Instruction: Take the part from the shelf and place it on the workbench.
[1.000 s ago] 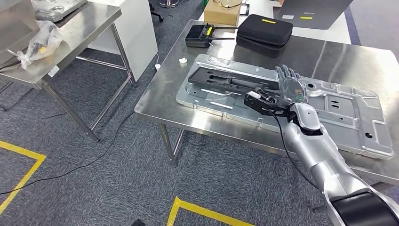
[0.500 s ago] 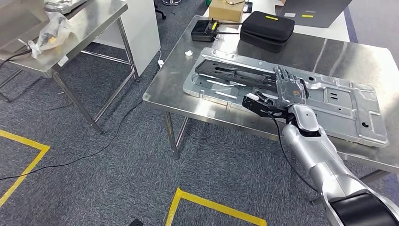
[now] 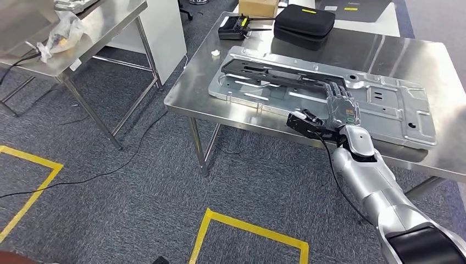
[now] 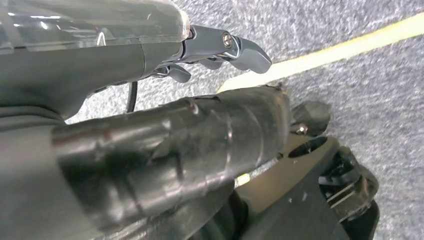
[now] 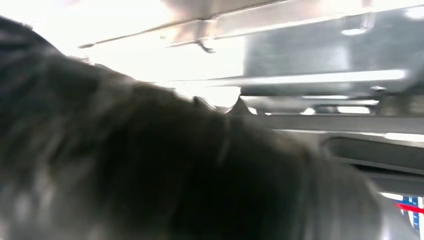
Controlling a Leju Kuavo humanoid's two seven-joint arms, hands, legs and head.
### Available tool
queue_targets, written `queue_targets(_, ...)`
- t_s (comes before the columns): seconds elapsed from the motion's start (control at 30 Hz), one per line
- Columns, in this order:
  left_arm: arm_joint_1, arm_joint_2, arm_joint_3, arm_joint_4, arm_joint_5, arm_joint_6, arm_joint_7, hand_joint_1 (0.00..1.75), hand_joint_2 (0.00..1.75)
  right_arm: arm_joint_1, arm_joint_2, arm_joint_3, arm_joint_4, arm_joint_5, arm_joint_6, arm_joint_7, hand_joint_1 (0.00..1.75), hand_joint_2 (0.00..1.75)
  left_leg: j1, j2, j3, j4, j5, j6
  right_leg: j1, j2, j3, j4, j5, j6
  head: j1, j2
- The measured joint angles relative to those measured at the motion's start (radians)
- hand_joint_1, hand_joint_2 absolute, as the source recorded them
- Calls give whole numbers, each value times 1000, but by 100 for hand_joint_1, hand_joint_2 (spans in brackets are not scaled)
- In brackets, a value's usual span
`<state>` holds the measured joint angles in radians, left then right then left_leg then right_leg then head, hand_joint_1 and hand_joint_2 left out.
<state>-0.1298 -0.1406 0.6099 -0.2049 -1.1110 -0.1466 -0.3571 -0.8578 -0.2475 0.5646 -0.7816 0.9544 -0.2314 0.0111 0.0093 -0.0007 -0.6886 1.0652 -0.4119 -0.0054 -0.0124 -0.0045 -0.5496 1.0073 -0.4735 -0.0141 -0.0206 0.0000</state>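
Note:
A long black part (image 3: 275,74) lies flat on a large silver stamped plate (image 3: 384,110), which rests on the steel workbench (image 3: 214,104). My right hand (image 3: 340,107) hovers over the plate's near edge with its fingers stretched out flat and nothing in it. In the right wrist view that hand (image 5: 175,175) is a dark blur in front of bright metal ribs of the plate (image 5: 320,80). My left hand (image 4: 165,145) hangs over grey carpet, its fingers (image 4: 225,47) apart and holding nothing.
At the workbench's far end stand a black case (image 3: 304,20), a black device with antennas (image 3: 233,26) and a cardboard box (image 3: 258,6). A second steel table (image 3: 93,27) with a plastic bag (image 3: 57,36) stands to the left. Yellow floor tape (image 3: 247,231) and a cable (image 3: 110,170) lie on the carpet.
The whole picture has shifted, so the camera moved. My right hand now sits nearer the plate's front edge than before, fingers still stretched out. The black part and plate lie as before.

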Motion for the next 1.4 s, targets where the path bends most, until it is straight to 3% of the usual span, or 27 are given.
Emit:
queue_targets(0.07, 0, 0, 0, 0, 0, 0, 0, 0, 0, 0, 0, 0, 1, 1, -1, 0, 0, 0, 2, 0, -39, 119, -92, -6, 1, -2, -20, -1, 16, -10, -1, 0)
queue_targets(0.1, 0, 0, 0, 0, 0, 0, 0, 0, 0, 0, 1, 0, 3, 2, -1, 0, 0, 0, 3, 0, -55, 183, -124, -9, 2, -2, -31, 0, 24, -11, -1, 0)
queue_targets(0.13, 0, 0, 0, 0, 0, 0, 0, 0, 0, 1, 1, 0, 5, 2, -1, 0, 0, 0, 3, 0, -60, 225, -133, -11, 3, -2, -42, 0, 31, -11, -1, 0)
queue_targets(0.17, 1, 0, 0, 0, 0, 0, -1, 0, 0, 1, 1, 0, 7, 3, -1, 0, 0, 0, 3, 0, -50, 235, -123, -11, 4, -2, -52, 1, 38, -10, -1, 0)
queue_targets(0.23, 1, 0, 0, 0, 0, 0, -2, 0, 0, 1, 1, 0, 9, 3, -1, 0, 0, 0, 2, 0, 27, 144, -76, -3, 6, 0, -67, 4, 50, -6, -1, 0)
queue_targets(0.3, -1, 2, 0, 0, 0, -1, -3, 0, 0, 1, 1, 0, 10, 3, -1, 0, 0, 0, -3, 0, 120, 7, -64, 12, 8, 0, -76, 7, 58, 2, -1, 0)
queue_targets(0.33, -2, 3, 0, 0, 0, -1, -4, 0, 0, 1, 0, 0, 10, 3, -2, 0, 0, 0, -6, 0, 146, -36, -68, 18, 8, 0, -78, 9, 61, 7, 0, 0)
queue_targets(0.47, 0, 4, 0, 0, 0, -2, -5, 0, 0, 2, 0, 0, 12, 3, -4, -1, 0, 0, -3, 3, 154, -72, -57, 40, 7, 1, -85, 18, 64, 30, 1, 0)
queue_targets(0.53, -1, 3, -1, 0, 0, -2, -5, 0, 0, 2, -2, -1, 13, 3, -6, -2, 0, 0, 1, 6, 149, -82, -43, 52, 5, 3, -118, 94, 9, 38, 1, 0)
queue_targets(0.6, 1, 3, -1, 0, 0, -2, -5, 0, 0, 7, -4, -2, 15, 3, -7, -2, 0, 0, 1, 6, 138, -80, -36, 56, 3, 4, -172, 225, -60, 44, 2, 0)
queue_targets(0.63, 3, 3, -1, 0, 0, -2, -5, 0, 0, 10, -4, -2, 17, 3, -7, -2, 0, 0, 1, 6, 133, -77, -34, 55, 1, 4, -189, 270, -76, 47, 2, 0)
queue_targets(0.67, 5, 3, -1, 0, 0, -2, -5, 0, 0, 14, -4, -2, 19, 3, -8, -2, 0, 0, 1, 6, 129, -74, -34, 54, -1, 4, -189, 279, -71, 49, 2, 0)
queue_targets(0.7, 5, 3, -1, 0, 0, -2, -5, 0, 0, 16, -4, -2, 20, 3, -8, -2, 0, 0, 1, 6, 126, -70, -34, 53, -3, 4, -168, 247, -49, 50, 2, 0)
queue_targets(0.77, 5, 2, -1, 0, 0, -2, -5, 0, 0, 17, -4, -2, 21, 3, -8, -2, 0, 0, 0, 6, 122, -61, -37, 47, -5, 3, -92, 116, 7, 47, 2, 0)
queue_targets(0.83, 4, 2, -1, 0, 1, -2, -5, 0, 0, 16, -4, -3, 21, 3, -9, -2, 0, 0, -3, 6, 116, -52, -39, 37, -1, 4, -48, 29, 27, 39, 1, 0)
queue_targets(0.97, 3, 2, -1, 0, 3, -2, -6, 0, 0, 18, -4, -4, 21, 3, -11, -2, 0, 0, -5, 6, 111, -53, -36, 19, 1, 5, -51, 16, 29, 22, 1, 0)
queue_targets(1.17, 3, 2, -1, 0, 4, -1, -7, 0, 0, 17, -3, -4, 21, 3, -11, -2, 0, 0, -3, 5, 103, -36, -51, 13, -4, 4, -48, 9, 34, 11, 1, 0)
queue_targets(1.2, 3, 2, -1, 0, 4, -1, -7, 0, 0, 17, -3, -4, 21, 3, -12, -2, 0, 0, -2, 5, 85, 3, -76, 11, -4, 3, -49, 8, 35, 6, 1, 0)
queue_targets(1.27, 5, 2, -1, 0, 4, -2, -7, 0, 0, 17, -2, -4, 23, 3, -12, -2, 0, 0, 0, 4, 19, 144, -132, 8, 0, 2, -54, 10, 38, -2, 1, 0)
queue_targets(1.3, 6, 2, -1, 0, 4, -2, -7, 0, 0, 18, -2, -4, 24, 3, -12, -2, 0, 0, 1, 4, 3, 180, -137, 8, 2, 2, -57, 12, 38, -3, 1, 0)
queue_targets(1.33, 6, 3, -1, 0, 4, -2, -7, 0, 0, 18, -1, -4, 26, 3, -12, -2, 0, 0, 0, 4, 13, 162, -116, 12, 3, 3, -59, 14, 38, -3, 1, 0)
queue_targets(1.4, 4, 4, -1, 0, 4, -2, -7, 0, 0, 17, -1, -5, 26, 3, -13, -3, 0, 0, -3, 4, 79, 24, -61, 23, 6, 4, -60, 17, 38, 0, 1, 0)
